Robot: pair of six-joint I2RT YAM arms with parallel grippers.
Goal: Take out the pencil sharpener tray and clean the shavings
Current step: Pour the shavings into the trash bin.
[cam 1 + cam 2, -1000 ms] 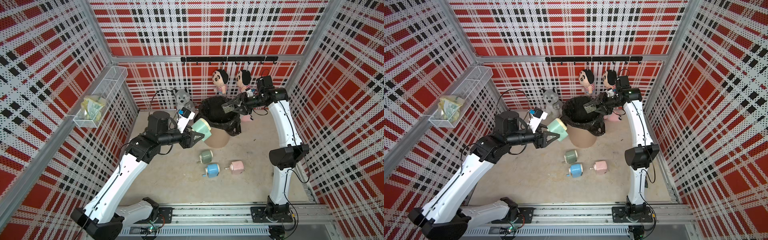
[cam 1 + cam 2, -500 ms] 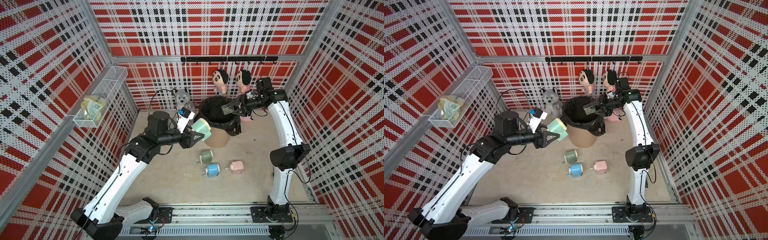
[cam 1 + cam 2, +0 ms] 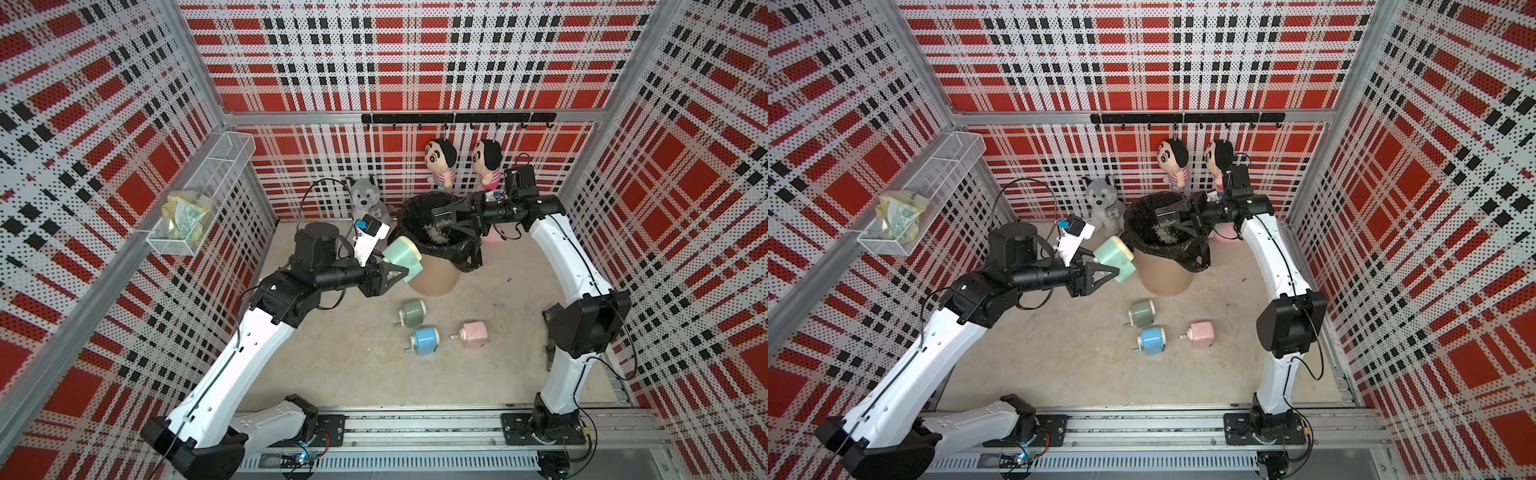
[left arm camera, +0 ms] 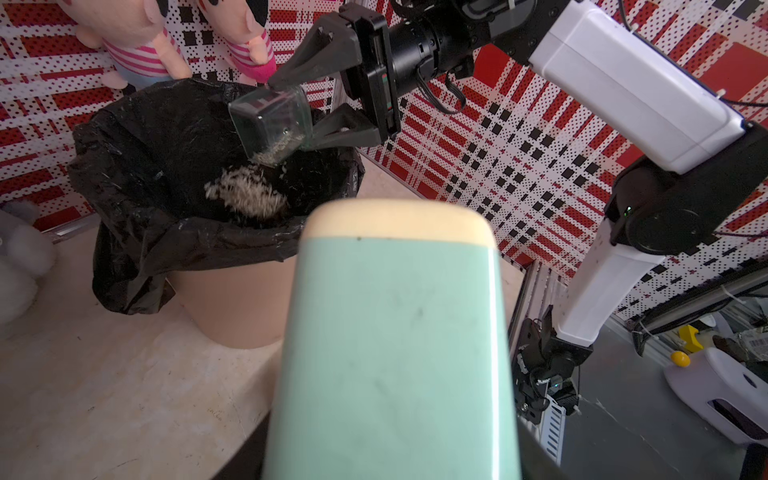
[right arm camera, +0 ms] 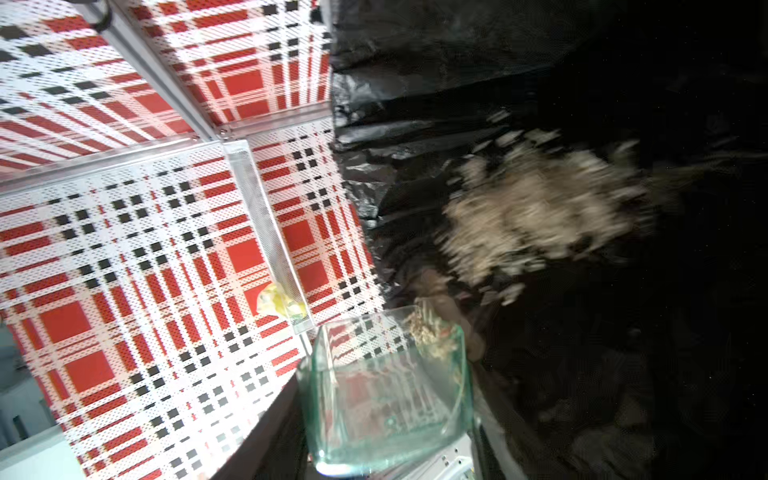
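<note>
My left gripper [image 3: 398,267] is shut on a mint-green pencil sharpener [image 3: 402,258] [image 3: 1115,258] with a cream end, held in the air just left of the bin; the sharpener [image 4: 390,353] fills the left wrist view and hides the jaws. My right gripper [image 3: 451,218] [image 4: 295,112] is shut on the clear tray [image 3: 443,216] [image 3: 1167,216] [image 4: 270,120] [image 5: 386,386], tipped over the black-lined bin [image 3: 432,286]. Pale shavings [image 4: 245,193] [image 5: 540,208] are falling from the tray's mouth into the bag [image 4: 137,166]. A few cling to the tray's lip.
Three more sharpeners lie on the floor in front of the bin: dark green [image 3: 411,311], blue [image 3: 424,340], pink [image 3: 473,334]. A husky plush [image 3: 365,199] sits behind the bin and two dolls [image 3: 440,160] hang there. A wire basket [image 3: 199,199] hangs on the left wall.
My right gripper has shifted the tray a little further over the bin and tipped it, and shavings are now spilling out. The left arm and its sharpener have not moved.
</note>
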